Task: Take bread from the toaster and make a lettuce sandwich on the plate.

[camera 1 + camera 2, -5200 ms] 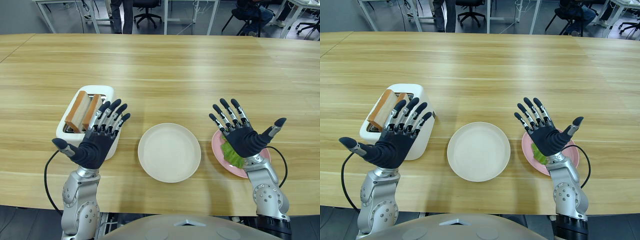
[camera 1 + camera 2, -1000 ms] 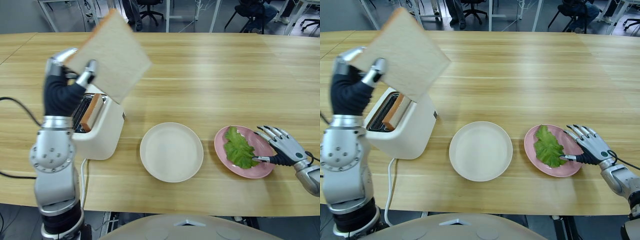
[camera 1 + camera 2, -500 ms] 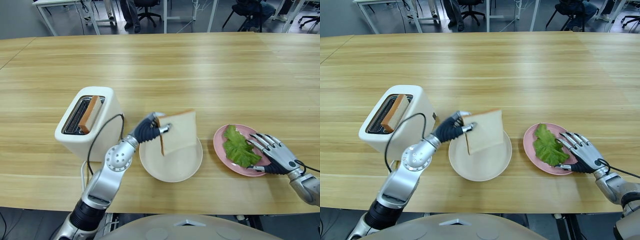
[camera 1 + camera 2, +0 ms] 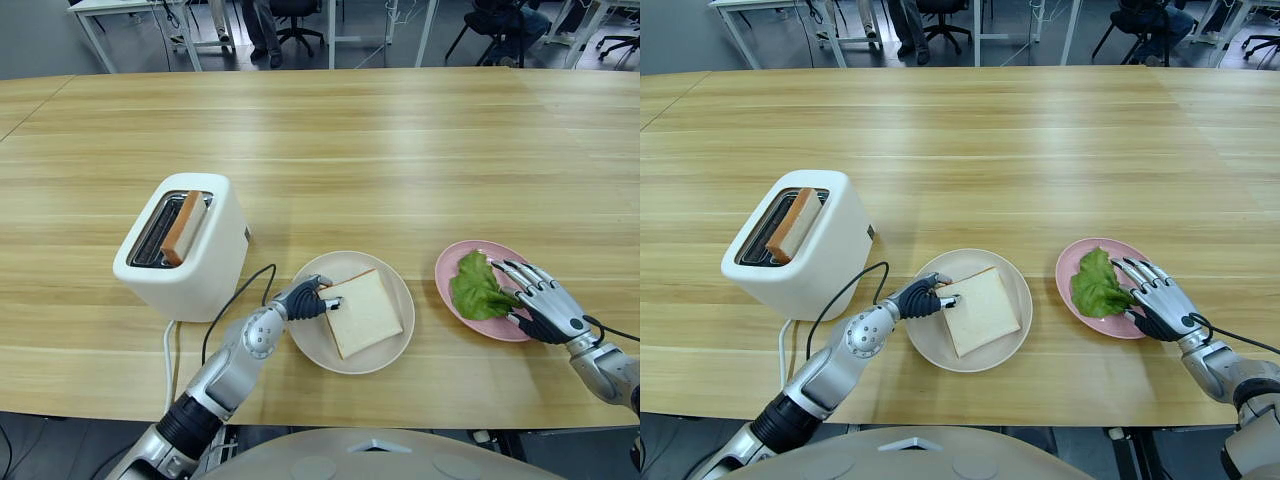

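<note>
— We have slice 1 down: the bread (image 4: 362,312) lies flat on the plate (image 4: 390,275) now, no longer upright above it. Lettuce (image 4: 474,288) goes next.
— Our left robot hand (image 4: 308,298) keeps its corner pinched. Our right robot hand (image 4: 540,305) touches the lettuce; we cannot tell its grip.

- Long pale wooden worktop (image 4: 400,150): left and right ends cut off by the picture edges.
- Brown-crusted bread slice (image 4: 184,226) in the white toaster (image 4: 195,270): lower part hidden in the slot.
- White toaster cord (image 4: 168,345): drops past the worktop's near edge, end hidden.
- Square white bread slice (image 4: 362,312): covers the middle of the round cream plate (image 4: 385,350). The corner nearest the toaster is hidden by the curled fingers (image 4: 330,301) of the left hand (image 4: 305,298).
- Round pink plate (image 4: 1098,328): rim nearest the worktop's right end hidden beneath the right hand (image 4: 545,312).
- Green lettuce leaf (image 4: 475,288): right margin under that hand, grasp not discernible.
</note>
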Controlling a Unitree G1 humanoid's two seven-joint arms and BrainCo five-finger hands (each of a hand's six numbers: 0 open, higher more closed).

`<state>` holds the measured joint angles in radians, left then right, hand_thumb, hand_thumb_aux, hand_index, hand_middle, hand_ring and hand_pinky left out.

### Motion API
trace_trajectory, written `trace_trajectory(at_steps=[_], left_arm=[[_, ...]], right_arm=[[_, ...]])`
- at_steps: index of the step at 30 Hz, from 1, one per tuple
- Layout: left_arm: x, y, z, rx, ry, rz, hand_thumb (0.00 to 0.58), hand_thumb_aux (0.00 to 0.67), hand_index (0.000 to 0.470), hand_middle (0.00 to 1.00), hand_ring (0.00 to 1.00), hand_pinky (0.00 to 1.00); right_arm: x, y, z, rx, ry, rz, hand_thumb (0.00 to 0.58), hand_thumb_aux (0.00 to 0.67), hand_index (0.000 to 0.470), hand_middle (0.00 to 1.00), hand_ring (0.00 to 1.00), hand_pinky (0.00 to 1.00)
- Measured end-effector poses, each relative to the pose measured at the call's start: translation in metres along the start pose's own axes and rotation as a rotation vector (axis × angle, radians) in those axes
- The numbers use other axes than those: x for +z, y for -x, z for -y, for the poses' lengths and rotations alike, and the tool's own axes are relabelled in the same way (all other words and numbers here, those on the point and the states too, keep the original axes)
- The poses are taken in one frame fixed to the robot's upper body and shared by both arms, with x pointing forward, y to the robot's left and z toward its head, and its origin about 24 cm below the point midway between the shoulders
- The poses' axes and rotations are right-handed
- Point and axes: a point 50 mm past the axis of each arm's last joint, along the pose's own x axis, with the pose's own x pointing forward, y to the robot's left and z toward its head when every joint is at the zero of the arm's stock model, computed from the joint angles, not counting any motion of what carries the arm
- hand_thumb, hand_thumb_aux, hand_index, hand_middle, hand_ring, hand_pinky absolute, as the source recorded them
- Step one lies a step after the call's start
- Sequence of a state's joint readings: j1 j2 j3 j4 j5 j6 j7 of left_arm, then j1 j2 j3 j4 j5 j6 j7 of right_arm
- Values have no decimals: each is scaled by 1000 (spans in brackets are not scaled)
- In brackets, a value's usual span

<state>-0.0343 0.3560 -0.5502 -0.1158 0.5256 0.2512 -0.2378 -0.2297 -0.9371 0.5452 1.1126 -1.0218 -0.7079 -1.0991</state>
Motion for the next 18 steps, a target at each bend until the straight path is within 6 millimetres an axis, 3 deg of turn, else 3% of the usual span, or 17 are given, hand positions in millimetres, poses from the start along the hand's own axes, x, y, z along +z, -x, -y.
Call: trace_trajectory(at_steps=[1,2,3,4,6,8,9,13,18], left_arm=[[-3,-1,0,21,-56,-8,0,0,0,714,714,714],[-5,-2,-1,39,-96,-15,0,0,0,573,573,573],[-6,-3,-3,63,-144,-15,0,0,0,522,522,522],[-5,-4,-7,98,-198,-6,0,0,0,392,392,392],[-1,-5,-15,162,-323,26,0,0,0,267,267,267],[2,-5,-25,232,-460,44,0,0,0,51,51,51],[3,-3,-27,254,-527,51,0,0,0,0,0,0],[14,10,-42,355,-699,79,0,0,0,0,0,0],[20,31,-60,451,-774,55,0,0,0,0,0,0]], right_arm=[[-2,0,3,-7,-7,6,580,670,460,0,0,0],[-3,-1,7,-19,-13,8,580,670,460,0,0,0],[-4,-2,10,-35,-18,10,580,670,460,0,0,0],[-5,-4,14,-51,-21,20,580,670,460,0,0,0],[-5,-10,23,-98,-36,37,580,670,460,0,0,0],[-4,-20,36,-163,-50,63,580,670,460,0,0,0],[-2,-25,43,-195,-58,83,580,670,460,0,0,0],[9,-41,70,-297,-93,160,580,670,460,0,0,0],[32,-54,92,-362,-149,247,580,670,460,0,0,0]])
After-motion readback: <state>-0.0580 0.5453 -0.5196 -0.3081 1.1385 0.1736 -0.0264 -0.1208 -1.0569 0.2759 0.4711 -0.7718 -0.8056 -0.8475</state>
